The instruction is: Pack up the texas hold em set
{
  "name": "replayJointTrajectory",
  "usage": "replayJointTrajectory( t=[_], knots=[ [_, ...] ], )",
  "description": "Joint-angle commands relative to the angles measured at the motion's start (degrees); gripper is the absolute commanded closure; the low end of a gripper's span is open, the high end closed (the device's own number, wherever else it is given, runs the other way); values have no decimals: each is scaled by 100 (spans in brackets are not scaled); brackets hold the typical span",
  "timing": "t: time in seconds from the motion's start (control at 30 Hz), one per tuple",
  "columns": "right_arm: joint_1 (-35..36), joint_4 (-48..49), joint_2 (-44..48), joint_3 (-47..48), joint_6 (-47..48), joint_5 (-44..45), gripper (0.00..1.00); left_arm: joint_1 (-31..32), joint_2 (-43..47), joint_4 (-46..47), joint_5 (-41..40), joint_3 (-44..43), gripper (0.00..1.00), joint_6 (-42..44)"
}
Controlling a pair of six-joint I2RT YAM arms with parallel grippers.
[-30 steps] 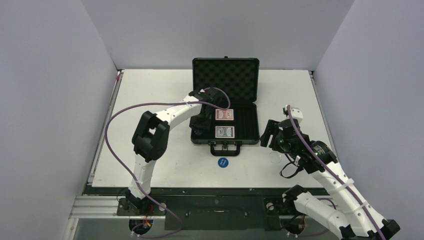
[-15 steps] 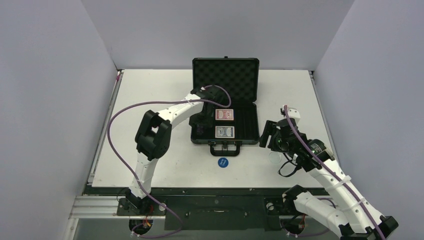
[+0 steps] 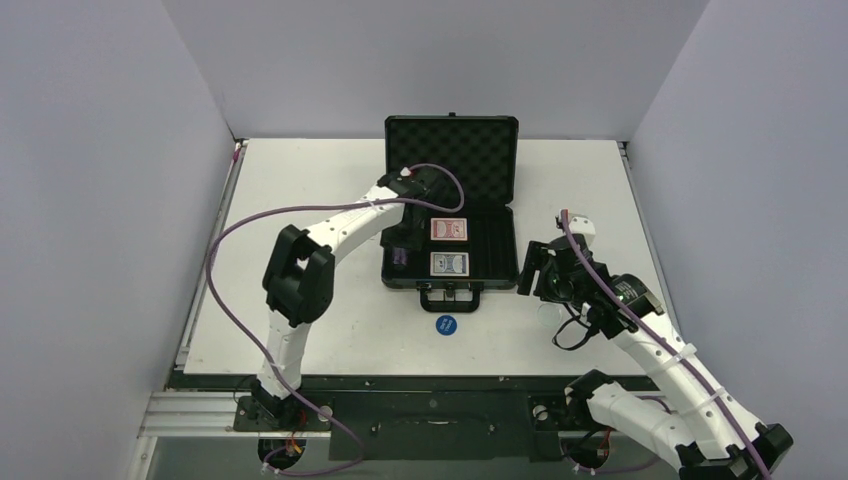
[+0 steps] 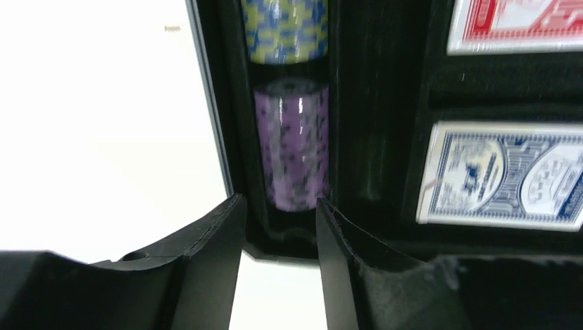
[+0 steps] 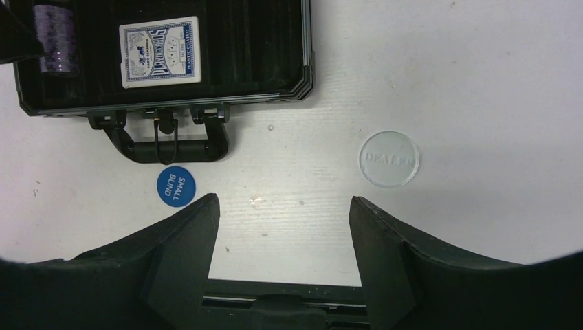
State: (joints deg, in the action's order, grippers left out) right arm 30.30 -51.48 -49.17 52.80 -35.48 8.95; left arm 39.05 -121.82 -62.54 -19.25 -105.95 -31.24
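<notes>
Black case (image 3: pixel 452 160) open at centre of top view, lid upright at back. Red deck (image 3: pixel 449 229) above blue deck (image 3: pixel 449 264) in tray. Purple chip stack (image 4: pixel 292 152) lies in left slot, green-yellow stack (image 4: pixel 284 31) above it. Left gripper (image 4: pixel 278 201) at slot's lower end, jaws parted, gripping nothing. Blue disc (image 3: pixel 445 325) on table (image 3: pixel 320 200) below handle; clear disc (image 5: pixel 390 159) to its right. Right gripper (image 5: pixel 283 201) spread wide, empty, above table.

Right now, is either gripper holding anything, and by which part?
Nothing is held. The left gripper is open near the purple chip stack in the case; the right gripper is open above the table.
</notes>
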Motion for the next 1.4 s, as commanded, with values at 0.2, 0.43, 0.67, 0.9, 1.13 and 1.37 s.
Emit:
replayJointTrajectory(
  t=[0.2,0.43,0.67,0.9,1.13,1.37],
  knots=[
    [-60,243,-135,12,120,-5,35,173,1262,515,345,1293,84,-264],
    [-60,258,-180,5,120,-59,35,169,1136,787,550,1471,89,-349],
    [-67,229,-188,-4,107,-20,35,165,972,896,541,1519,92,-377],
    [-69,228,-243,7,99,8,35,148,791,904,498,1517,94,-361],
    [-70,257,-328,20,95,0,35,30,581,900,436,1396,95,-268],
    [-77,301,-401,37,112,-24,35,-88,299,818,269,1045,90,-175]
  ],
)
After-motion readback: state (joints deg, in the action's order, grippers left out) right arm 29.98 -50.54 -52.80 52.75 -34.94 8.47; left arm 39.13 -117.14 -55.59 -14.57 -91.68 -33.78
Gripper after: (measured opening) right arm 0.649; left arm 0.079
